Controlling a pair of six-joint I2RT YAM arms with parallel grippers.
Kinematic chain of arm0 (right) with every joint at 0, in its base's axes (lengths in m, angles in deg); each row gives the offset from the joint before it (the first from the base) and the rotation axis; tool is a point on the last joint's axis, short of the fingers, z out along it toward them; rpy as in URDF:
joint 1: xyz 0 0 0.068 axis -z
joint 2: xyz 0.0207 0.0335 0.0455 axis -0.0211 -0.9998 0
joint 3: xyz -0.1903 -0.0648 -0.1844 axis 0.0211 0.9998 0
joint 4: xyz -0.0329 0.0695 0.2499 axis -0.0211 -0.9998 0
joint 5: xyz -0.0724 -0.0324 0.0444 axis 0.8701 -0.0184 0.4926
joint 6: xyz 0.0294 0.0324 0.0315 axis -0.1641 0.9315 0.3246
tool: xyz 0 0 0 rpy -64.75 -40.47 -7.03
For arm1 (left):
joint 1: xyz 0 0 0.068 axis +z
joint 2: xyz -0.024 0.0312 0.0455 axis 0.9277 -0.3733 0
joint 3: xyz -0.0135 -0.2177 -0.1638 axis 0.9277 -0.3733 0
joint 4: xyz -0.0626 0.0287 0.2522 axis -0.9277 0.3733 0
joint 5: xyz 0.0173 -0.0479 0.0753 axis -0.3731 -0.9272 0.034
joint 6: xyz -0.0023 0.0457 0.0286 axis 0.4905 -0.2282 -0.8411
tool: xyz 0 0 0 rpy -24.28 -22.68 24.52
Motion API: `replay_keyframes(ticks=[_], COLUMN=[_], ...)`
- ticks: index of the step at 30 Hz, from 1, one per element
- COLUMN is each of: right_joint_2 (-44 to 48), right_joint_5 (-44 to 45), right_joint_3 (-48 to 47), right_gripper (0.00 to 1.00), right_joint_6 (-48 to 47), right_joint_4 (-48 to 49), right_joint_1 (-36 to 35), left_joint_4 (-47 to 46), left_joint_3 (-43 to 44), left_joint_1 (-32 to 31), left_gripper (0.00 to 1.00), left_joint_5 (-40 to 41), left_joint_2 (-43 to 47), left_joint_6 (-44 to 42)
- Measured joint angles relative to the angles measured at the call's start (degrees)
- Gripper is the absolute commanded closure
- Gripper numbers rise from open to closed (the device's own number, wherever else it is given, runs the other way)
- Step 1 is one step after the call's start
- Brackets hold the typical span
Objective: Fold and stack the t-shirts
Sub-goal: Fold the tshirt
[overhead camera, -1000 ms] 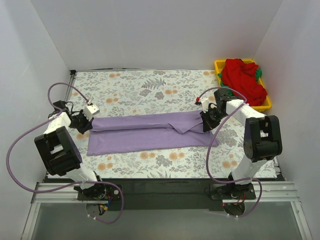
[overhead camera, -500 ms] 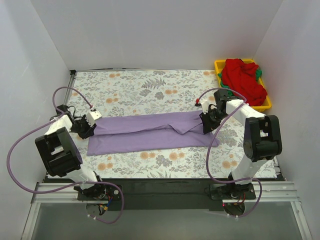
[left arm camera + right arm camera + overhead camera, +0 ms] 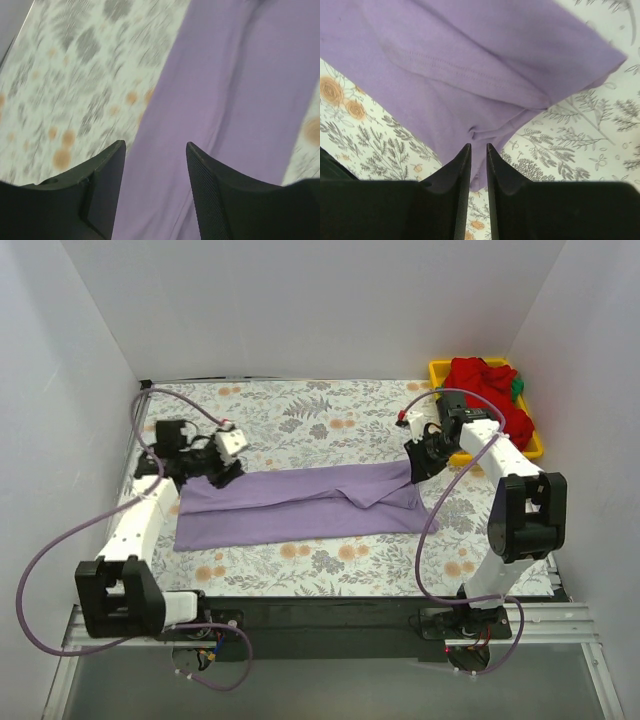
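A lavender-purple t-shirt [image 3: 300, 502] lies folded into a long band across the middle of the floral cloth. My left gripper [image 3: 228, 472] hovers over the band's far left end; in the left wrist view it [image 3: 155, 147] is open, with nothing between its fingers and the purple cloth [image 3: 225, 90] below. My right gripper [image 3: 417, 462] sits above the band's right end, where a sleeve is bunched [image 3: 485, 131]. In the right wrist view it [image 3: 478, 146] stands slightly open and grips nothing. A red t-shirt [image 3: 488, 400] is heaped in the tray, with a bit of green one [image 3: 517, 387] showing.
The yellow tray [image 3: 438, 368] stands at the far right corner against the wall. The floral-patterned cloth [image 3: 300, 420] covers the table. White walls close in the left, back and right sides. Purple cables loop off both arms.
Both grippers opened and let go of the purple shirt's ends. The left arm swung up, right and farther back; the right gripper moved slightly farther back. The shirt now lies flat.
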Motion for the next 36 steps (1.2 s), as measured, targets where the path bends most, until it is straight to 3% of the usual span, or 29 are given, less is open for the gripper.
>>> replay_keyframes(ticks=[4, 7, 11, 16, 22, 27, 36], right_joint_2=[-2.8, -5.4, -7.7, -8.8, -13.5, -17.0, -17.5], right_joint_5=[-0.4, -0.7, -0.6, 0.9, 2.2, 2.8, 2.4], right_joint_3=[-4.3, -4.9, -4.9, -6.8, -12.3, -13.7, -14.4], right_gripper=[0.76, 0.69, 0.64, 0.61, 0.6, 0.52, 0.5], right_joint_6=[2.5, 4.8, 6.6, 6.7, 6.0, 4.6, 3.1], right_joint_4=[0.1, 0.2, 0.1, 0.0, 0.5, 0.3, -1.0], right_joint_1=[0.0, 0.0, 0.1, 0.5, 2.4, 3.1, 3.0], left_joint_4=[-16.8, -27.7, -37.3, -46.7, -55.1, -57.4, -59.5], left_joint_3=[-9.7, -14.3, -13.9, -10.2, -5.5, -2.1, -0.7], left_joint_1=[-22.2, -39.3, -50.7, -56.0, -60.2, -61.7, -62.1], left_gripper=[0.46, 0.46, 0.46, 0.45, 0.44, 0.43, 0.44], left_joint_5=[5.0, 14.2, 24.0, 34.2, 42.2, 44.4, 47.9], left_joint_2=[6.5, 4.4, -5.4, -19.2, -29.7, -33.3, -37.7], left_joint_6=[13.1, 18.5, 22.8, 27.2, 29.3, 29.9, 29.8])
